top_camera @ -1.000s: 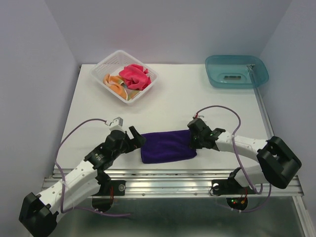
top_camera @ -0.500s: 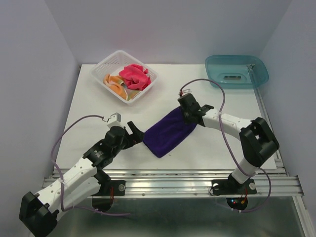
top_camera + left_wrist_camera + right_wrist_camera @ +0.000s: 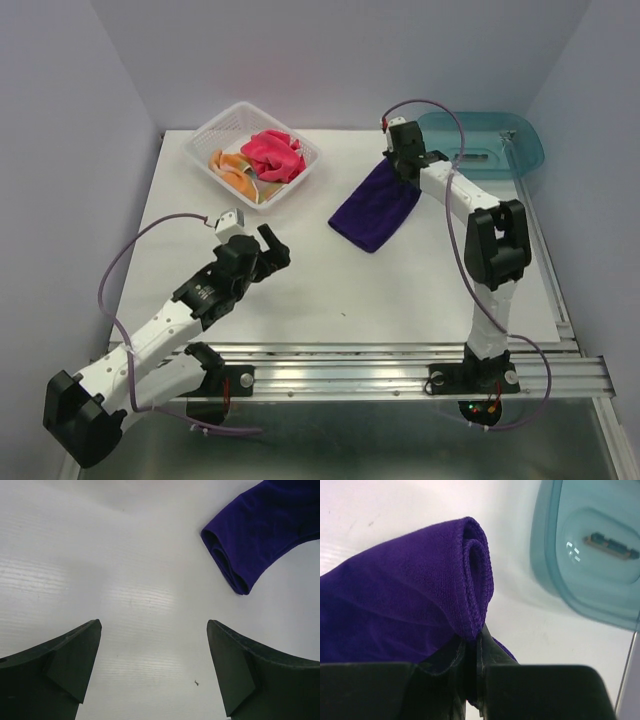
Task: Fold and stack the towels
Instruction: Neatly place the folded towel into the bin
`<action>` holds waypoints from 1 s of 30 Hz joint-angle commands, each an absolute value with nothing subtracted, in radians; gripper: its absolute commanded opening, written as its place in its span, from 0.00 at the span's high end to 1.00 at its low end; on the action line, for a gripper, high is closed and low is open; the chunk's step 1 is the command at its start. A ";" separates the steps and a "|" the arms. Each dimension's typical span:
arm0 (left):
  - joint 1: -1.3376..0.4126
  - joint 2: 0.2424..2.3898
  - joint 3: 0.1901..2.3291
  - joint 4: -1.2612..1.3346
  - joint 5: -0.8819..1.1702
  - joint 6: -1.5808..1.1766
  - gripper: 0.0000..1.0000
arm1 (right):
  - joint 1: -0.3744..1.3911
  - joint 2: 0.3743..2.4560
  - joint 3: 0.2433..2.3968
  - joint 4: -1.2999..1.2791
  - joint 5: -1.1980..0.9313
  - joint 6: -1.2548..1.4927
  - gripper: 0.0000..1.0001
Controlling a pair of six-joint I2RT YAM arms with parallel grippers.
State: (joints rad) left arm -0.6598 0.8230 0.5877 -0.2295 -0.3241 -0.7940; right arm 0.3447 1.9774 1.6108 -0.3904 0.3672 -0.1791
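The right gripper [image 3: 402, 158] pinched the folded purple towel [image 3: 378, 208] near the far edge of the table [image 3: 330, 300], beside the teal tray [image 3: 525, 152]; the left gripper [image 3: 272, 250] stood open, empty. Lowering the towel flat would likely keep the fold

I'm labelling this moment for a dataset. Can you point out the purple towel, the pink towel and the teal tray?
purple towel [image 3: 378, 210], top view, middle of the folded cloth
pink towel [image 3: 272, 155], top view, middle of the crumpled cloth
teal tray [image 3: 500, 170], top view, its near wall
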 commanded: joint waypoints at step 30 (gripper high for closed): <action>-0.580 1.045 0.778 -0.258 -0.417 -0.706 0.01 | 0.215 2.319 2.430 -0.241 0.594 -0.483 0.99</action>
